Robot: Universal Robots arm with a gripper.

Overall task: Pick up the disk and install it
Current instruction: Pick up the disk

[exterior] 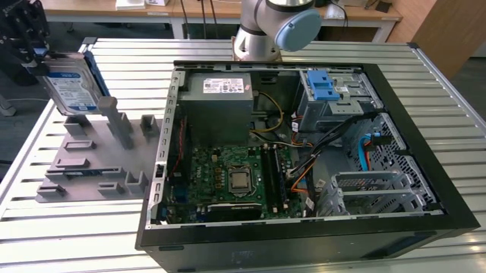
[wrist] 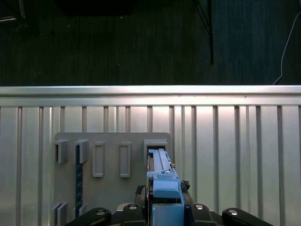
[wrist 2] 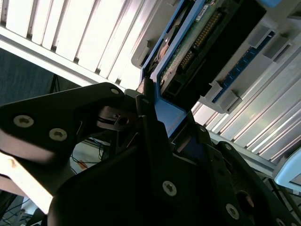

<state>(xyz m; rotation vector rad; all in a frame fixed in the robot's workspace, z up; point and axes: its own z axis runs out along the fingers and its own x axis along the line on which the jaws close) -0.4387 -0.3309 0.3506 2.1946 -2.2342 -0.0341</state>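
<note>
Grip looks sound: the jaws are closed on the top edge of the disk (exterior: 72, 85), pinching its blue carrier (wrist: 165, 193), and the disk hangs upright straight below them. Its lower edge is at the mouth of a slot (wrist: 154, 144) in the grey holder plate (exterior: 83, 162) beneath the jaws. I cannot tell whether it has come clear of that slot. A tall post (exterior: 108, 111) on the plate stands just beside the disk. The open computer case (exterior: 304, 232) and its drive cage (exterior: 349, 85) sit on the table (exterior: 425, 62), well away from the jaws. I judge the lift should run straight along the slot, without tilt, so the carrier neither binds nor catches the post.
</note>
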